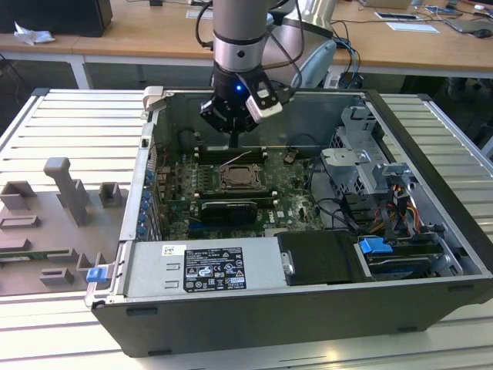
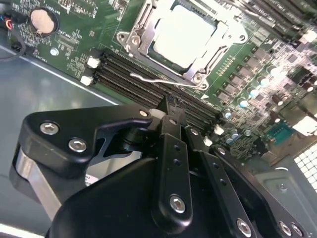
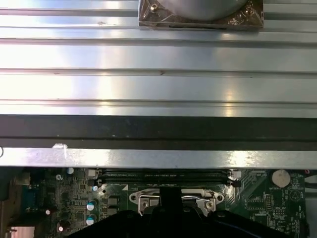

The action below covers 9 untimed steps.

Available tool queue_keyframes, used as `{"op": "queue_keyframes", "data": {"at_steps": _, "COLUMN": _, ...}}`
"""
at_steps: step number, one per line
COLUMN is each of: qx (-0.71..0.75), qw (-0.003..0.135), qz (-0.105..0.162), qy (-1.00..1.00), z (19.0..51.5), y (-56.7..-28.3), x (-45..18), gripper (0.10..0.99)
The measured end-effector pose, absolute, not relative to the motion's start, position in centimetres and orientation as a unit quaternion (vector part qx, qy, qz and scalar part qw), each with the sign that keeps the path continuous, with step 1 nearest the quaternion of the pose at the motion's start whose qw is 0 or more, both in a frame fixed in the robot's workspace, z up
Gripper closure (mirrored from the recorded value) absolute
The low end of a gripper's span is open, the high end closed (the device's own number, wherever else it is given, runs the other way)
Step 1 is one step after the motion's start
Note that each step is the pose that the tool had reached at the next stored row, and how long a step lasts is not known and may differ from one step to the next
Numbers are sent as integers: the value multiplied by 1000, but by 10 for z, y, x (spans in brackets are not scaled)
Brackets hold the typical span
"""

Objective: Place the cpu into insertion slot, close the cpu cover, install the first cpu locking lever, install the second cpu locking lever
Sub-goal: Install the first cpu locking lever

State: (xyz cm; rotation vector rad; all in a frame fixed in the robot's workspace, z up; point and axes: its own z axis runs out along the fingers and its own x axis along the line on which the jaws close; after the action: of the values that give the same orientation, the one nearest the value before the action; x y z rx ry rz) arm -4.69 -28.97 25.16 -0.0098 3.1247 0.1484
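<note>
Cpu [image 2: 185,34] lay under its cover [image 2: 142,27], my pincer [image 1: 233,145] pinched empty, upper-middle in the exterior view, by a lever [image 2: 148,77] I judged needed latching.

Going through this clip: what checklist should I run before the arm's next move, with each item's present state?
1. cpu seated in the insertion slot: ok.
2. cpu cover lying flat over the chip: ok, as far as it shows.
3. The wire lever along the socket's side hooked down: not yet.
4. gripper free of the chip: ok.
5. gripper clear of the cover: ok, it hangs beside the socket over the memory slots; contact there cannot tell.
</note>
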Motion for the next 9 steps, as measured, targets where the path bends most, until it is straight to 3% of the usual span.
{"op": "queue_keyframes", "data": {"at_steps": 9, "qx": -31, "qw": 6, "qz": 49, "qy": 998, "z": 238, "y": -290, "x": -40, "gripper": 980}}
